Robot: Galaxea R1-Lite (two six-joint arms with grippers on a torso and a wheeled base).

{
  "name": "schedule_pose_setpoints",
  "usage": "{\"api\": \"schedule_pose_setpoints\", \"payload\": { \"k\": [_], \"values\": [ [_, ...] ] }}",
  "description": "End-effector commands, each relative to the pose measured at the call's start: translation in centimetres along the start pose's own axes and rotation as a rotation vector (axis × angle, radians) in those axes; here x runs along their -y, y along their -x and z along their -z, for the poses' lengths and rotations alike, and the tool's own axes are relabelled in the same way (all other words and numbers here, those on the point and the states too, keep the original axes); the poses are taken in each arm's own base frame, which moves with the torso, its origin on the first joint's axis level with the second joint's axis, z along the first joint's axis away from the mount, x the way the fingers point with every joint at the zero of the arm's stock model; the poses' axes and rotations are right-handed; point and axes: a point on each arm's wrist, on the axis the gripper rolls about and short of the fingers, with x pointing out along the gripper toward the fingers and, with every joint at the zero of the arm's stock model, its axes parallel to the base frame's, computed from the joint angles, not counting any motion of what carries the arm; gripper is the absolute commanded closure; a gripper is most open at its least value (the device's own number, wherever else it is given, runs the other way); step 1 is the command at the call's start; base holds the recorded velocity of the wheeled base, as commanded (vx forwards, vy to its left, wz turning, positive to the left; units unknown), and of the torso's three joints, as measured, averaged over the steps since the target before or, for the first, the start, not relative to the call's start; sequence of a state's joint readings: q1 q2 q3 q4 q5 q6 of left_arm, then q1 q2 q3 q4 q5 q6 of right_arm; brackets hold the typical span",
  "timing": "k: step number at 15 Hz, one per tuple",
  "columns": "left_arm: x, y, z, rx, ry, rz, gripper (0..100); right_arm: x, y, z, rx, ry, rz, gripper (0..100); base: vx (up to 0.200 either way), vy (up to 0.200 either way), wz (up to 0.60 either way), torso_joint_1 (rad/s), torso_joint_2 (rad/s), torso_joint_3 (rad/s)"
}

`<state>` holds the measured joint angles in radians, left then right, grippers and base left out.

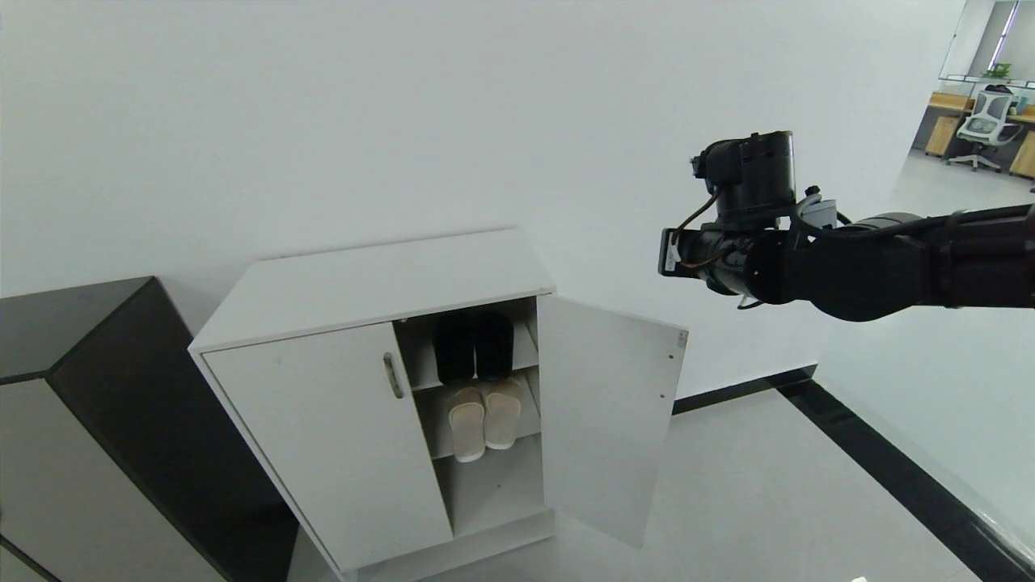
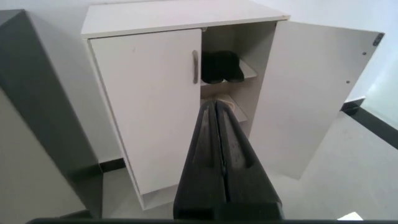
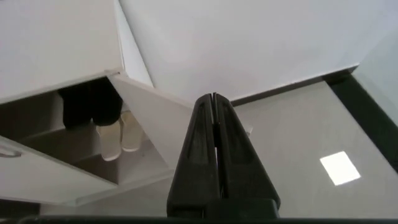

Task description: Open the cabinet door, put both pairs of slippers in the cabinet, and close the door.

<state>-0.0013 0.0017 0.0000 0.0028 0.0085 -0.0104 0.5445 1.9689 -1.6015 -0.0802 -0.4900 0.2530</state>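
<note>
Open white flat-panel cabinet door, frame centre, awaits closing; right gripper, fingers pressed together, may skid off its smooth face and leave it ajar.

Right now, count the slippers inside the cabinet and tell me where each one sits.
4. Two black slippers lie side by side on the upper shelf, two white slippers on the shelf below. The closed left door may hide more.
</note>
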Motion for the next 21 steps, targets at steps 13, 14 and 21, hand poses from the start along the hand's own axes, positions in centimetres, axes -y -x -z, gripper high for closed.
{"api": "schedule_pose_setpoints", "payload": {
  "k": [13,14,21],
  "values": [
    [0.0,0.0,0.0,0.000,0.000,0.000,100,2.3,-10.6,5.2,-0.079,-0.011,0.018,100,0.000,0.000,0.00,0.000,0.00,0.000],
    [0.0,0.0,0.0,0.000,0.000,0.000,100,2.4,-11.1,5.6,-0.081,-0.012,0.018,100,0.000,0.000,0.00,0.000,0.00,0.000],
    [0.0,0.0,0.0,0.000,0.000,0.000,100,2.9,-13.3,8.1,-0.103,-0.005,0.037,100,0.000,0.000,0.00,0.000,0.00,0.000]
  ]
}}
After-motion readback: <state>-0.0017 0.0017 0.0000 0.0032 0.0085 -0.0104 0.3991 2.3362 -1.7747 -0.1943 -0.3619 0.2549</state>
